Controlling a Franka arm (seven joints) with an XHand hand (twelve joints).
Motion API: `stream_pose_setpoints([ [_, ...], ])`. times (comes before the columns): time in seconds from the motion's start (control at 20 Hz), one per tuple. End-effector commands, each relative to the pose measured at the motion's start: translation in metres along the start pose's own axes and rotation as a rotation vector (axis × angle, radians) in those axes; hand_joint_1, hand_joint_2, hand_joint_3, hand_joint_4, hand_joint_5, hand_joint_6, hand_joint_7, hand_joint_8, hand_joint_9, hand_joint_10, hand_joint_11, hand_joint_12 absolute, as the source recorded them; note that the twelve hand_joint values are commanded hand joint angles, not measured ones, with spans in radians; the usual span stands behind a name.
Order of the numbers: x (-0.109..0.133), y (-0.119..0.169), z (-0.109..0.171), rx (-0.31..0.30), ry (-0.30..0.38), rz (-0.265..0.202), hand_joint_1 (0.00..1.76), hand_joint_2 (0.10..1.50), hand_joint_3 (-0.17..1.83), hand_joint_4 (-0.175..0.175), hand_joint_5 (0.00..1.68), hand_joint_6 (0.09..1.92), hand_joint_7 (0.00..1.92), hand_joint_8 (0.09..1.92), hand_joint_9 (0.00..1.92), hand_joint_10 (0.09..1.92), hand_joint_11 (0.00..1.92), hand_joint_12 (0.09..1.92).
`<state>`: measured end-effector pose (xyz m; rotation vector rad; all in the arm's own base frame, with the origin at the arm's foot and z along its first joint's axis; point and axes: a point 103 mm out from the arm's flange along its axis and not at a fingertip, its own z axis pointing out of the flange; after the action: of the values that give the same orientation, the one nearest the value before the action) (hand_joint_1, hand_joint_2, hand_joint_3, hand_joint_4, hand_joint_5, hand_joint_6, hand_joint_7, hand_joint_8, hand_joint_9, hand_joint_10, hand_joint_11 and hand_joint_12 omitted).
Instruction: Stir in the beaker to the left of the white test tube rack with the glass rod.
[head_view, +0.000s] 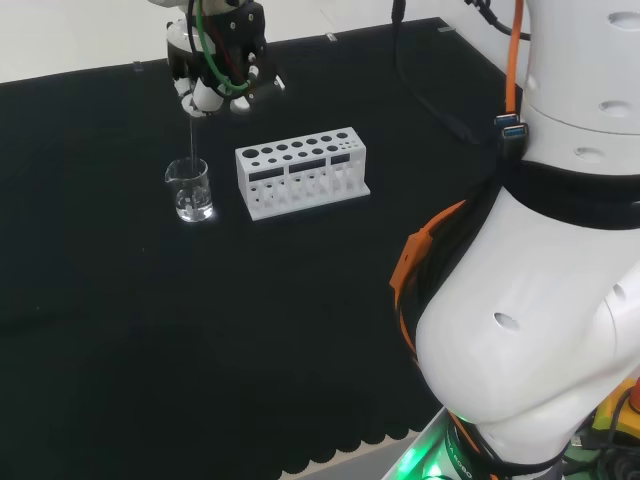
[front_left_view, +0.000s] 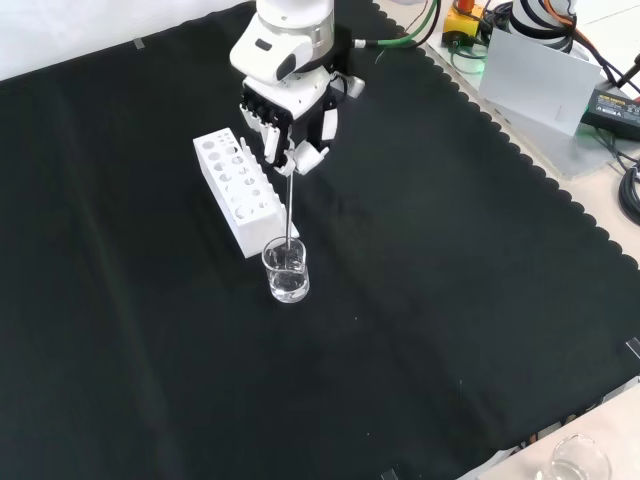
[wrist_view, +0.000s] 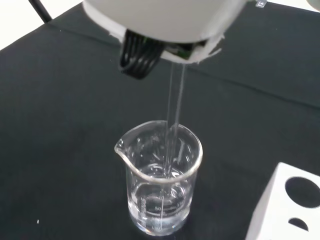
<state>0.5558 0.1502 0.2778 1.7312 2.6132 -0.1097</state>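
Black cloth (front_left_view: 450, 300), hand (front_left_view: 290, 120) pinching glass rod (front_left_view: 290, 205), tip inside beaker (front_left_view: 286, 272)

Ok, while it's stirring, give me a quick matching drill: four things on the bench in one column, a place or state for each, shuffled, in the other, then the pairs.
Things:
1. glass rod
2. beaker
3. white test tube rack
4. hand

Places or states:
A. stands with its holes empty
B. curled round the rod's top, above the beaker
C. hangs upright, lower end inside the beaker
D. clear glass with a spout, some clear liquid in the bottom

Pairs: 1-C, 2-D, 3-A, 4-B
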Motion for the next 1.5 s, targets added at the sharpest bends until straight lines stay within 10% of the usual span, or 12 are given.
stream_pose_setpoints([
  [0.05,0.007,0.039,0.003,-0.013,0.007,-0.041,1.21,0.6,0.84,-0.175,1.2,0.88,1.62,0.6,1.84,0.49,1.77,0.59],
  [0.7,-0.044,0.017,0.0,-0.001,-0.011,0.038,1.2,0.6,0.83,-0.175,1.2,0.88,1.62,0.6,1.84,0.49,1.77,0.6],
  [1.5,-0.003,-0.009,0.008,0.008,-0.002,0.003,1.2,0.6,0.83,-0.175,1.2,0.88,1.62,0.6,1.84,0.49,1.77,0.6],
])
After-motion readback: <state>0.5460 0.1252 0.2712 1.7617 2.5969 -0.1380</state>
